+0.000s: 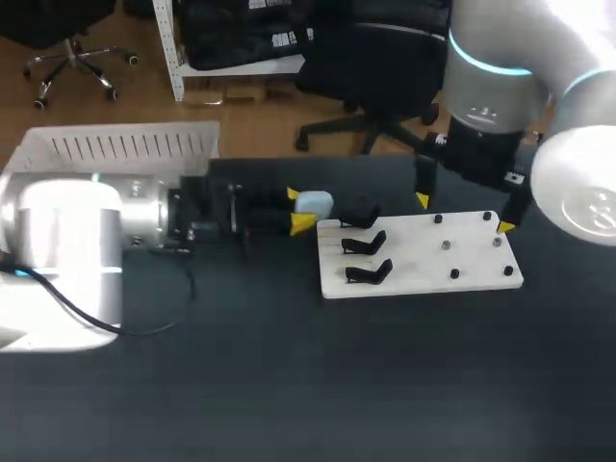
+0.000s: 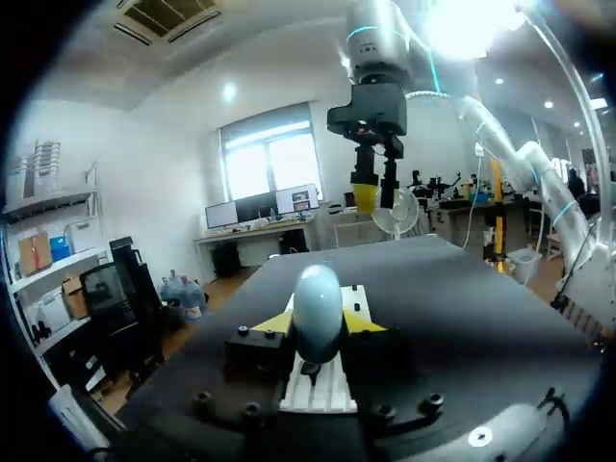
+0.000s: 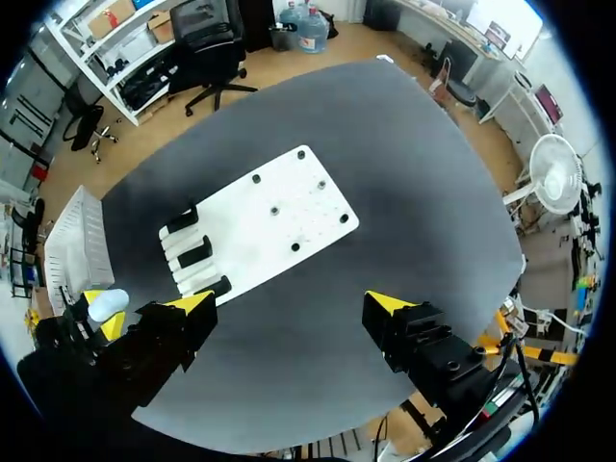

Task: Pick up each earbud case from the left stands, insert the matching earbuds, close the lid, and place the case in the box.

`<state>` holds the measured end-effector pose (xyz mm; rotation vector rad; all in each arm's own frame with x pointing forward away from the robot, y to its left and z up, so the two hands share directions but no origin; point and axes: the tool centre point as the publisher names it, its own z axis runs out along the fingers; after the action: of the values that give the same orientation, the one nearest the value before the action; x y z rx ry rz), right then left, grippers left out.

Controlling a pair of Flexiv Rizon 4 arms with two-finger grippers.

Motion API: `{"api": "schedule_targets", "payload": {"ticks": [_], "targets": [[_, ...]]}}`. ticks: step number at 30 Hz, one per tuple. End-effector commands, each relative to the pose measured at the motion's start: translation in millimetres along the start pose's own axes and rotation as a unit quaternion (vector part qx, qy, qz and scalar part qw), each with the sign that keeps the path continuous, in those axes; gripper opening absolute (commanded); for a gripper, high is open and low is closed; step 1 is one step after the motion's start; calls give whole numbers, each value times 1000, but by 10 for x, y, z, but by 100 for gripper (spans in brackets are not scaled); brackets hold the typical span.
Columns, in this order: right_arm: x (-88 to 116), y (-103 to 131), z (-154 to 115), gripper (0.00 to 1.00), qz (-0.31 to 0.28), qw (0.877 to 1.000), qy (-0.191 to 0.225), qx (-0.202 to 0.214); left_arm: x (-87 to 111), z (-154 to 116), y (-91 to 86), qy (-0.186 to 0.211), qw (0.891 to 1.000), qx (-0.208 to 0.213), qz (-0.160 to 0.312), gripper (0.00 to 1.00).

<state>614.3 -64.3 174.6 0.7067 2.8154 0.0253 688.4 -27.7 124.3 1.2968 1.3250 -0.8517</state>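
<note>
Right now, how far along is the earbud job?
Early on. Done: one case is off the stands. In hand: the left pincer grips it beside the board; the right pincer hangs open over the board. Left: loading and closing it, then setting it in the box, where no case shows yet.

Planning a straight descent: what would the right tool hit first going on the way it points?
Most likely the white board, straight ahead of the open right tool, though it could land just off the board's edge on the table.
</note>
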Motion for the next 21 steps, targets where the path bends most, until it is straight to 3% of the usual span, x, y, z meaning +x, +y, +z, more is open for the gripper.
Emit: {"api": "schedule_targets", "payload": {"ticks": [1, 8, 14, 21], "targets": [[30, -55, 0, 100, 1, 1000, -14, -16, -133, -560, 75, 60, 995, -78, -11, 0], [30, -55, 0, 100, 1, 1000, -14, -16, 151, -907, 660, 111, 978, -162, -63, 0], [30, -55, 0, 100, 1, 1000, -14, -16, 455, -1262, 1281, 133, 952, -256, -100, 0], [30, -55, 0, 100, 1, 1000, -14, -16, 686, -1595, 1662, 165, 926, -317, -120, 0]]}}
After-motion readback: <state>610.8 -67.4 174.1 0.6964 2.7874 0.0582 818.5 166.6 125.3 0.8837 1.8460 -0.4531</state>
